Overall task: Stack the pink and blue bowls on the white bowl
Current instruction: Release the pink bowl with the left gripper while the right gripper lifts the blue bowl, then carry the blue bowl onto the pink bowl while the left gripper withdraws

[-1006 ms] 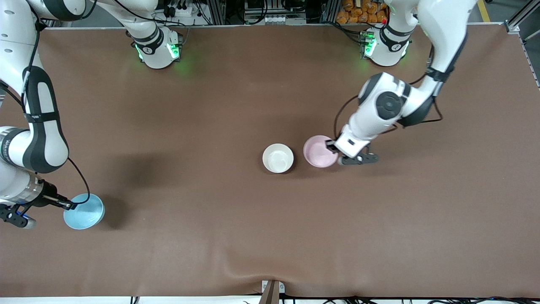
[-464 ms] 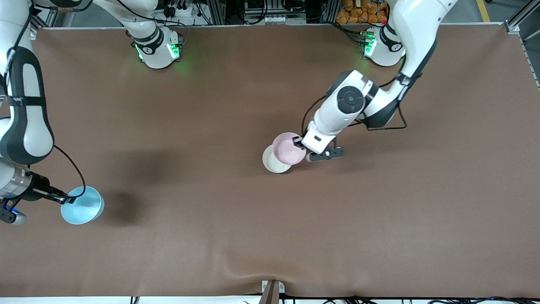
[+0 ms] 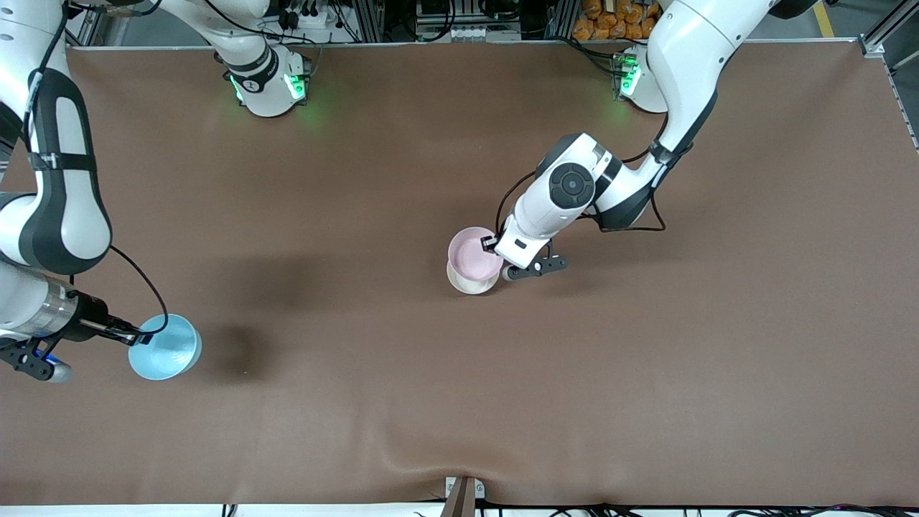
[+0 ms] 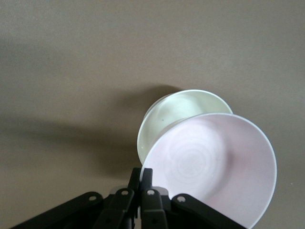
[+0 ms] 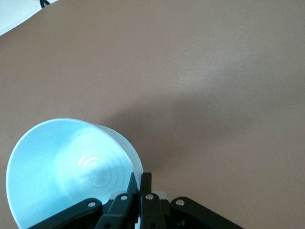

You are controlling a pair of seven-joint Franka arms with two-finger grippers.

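The pale pink bowl (image 3: 472, 251) hangs tilted over the white bowl (image 3: 468, 283), which stands on the table and is mostly covered by it. My left gripper (image 3: 491, 243) is shut on the pink bowl's rim. The left wrist view shows the pink bowl (image 4: 214, 167) overlapping the white bowl (image 4: 176, 112), its rim pinched in the left gripper (image 4: 142, 175). Near the right arm's end of the table, my right gripper (image 3: 138, 337) is shut on the rim of the sky-blue bowl (image 3: 166, 347) and holds it tilted above the table. In the right wrist view the blue bowl (image 5: 66, 167) sits in the right gripper (image 5: 141, 180).
A brown mat (image 3: 646, 373) covers the whole table and has a wrinkle near the front edge. A small metal bracket (image 3: 463, 494) sits at the middle of that edge. Both arm bases (image 3: 266, 86) stand along the edge farthest from the camera.
My left gripper carried the pink bowl from beside the white bowl to over it. My right gripper moved the blue bowl a little toward the middle of the table.
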